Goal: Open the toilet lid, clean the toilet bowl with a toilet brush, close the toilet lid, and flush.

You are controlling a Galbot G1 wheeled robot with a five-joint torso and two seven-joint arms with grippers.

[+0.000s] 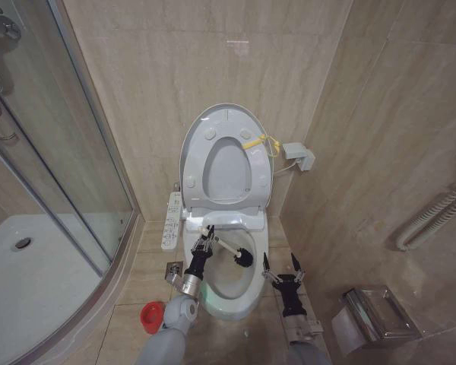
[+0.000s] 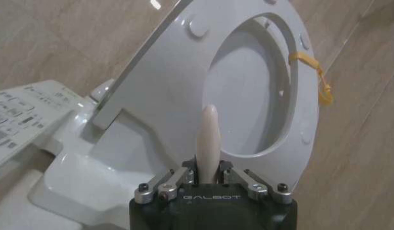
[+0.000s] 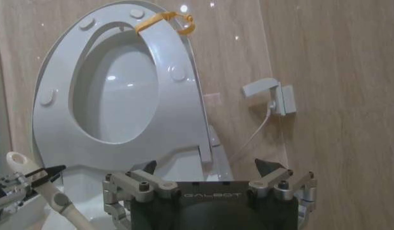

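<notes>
- A toilet stands against a beige tiled wall, seen from above in the head view.
- The toilet lid (image 1: 226,115) is raised upright against the wall at 12 o'clock, with the ring-shaped seat (image 1: 252,182) lifted against it.
- A yellow band (image 1: 252,143) loops around the seat's rim at 2 o'clock.
- The toilet bowl (image 1: 235,300) sits open below, at the centre.
- The left gripper (image 1: 206,245) hangs over the bowl's 10 o'clock rim, fingers clenched on the white handle of the toilet brush (image 1: 229,249).
- The brush's dark bristle head lies inside the bowl, toward 3 o'clock.
- The right gripper (image 1: 282,270) hovers just beside the bowl's rim at 4 o'clock, fingers spread wide and holding nothing.
- A red cup holder (image 1: 152,316) stands on the floor at 7 o'clock.
- A long white button panel (image 1: 172,221) juts from the toilet at 9 o'clock.
</notes>
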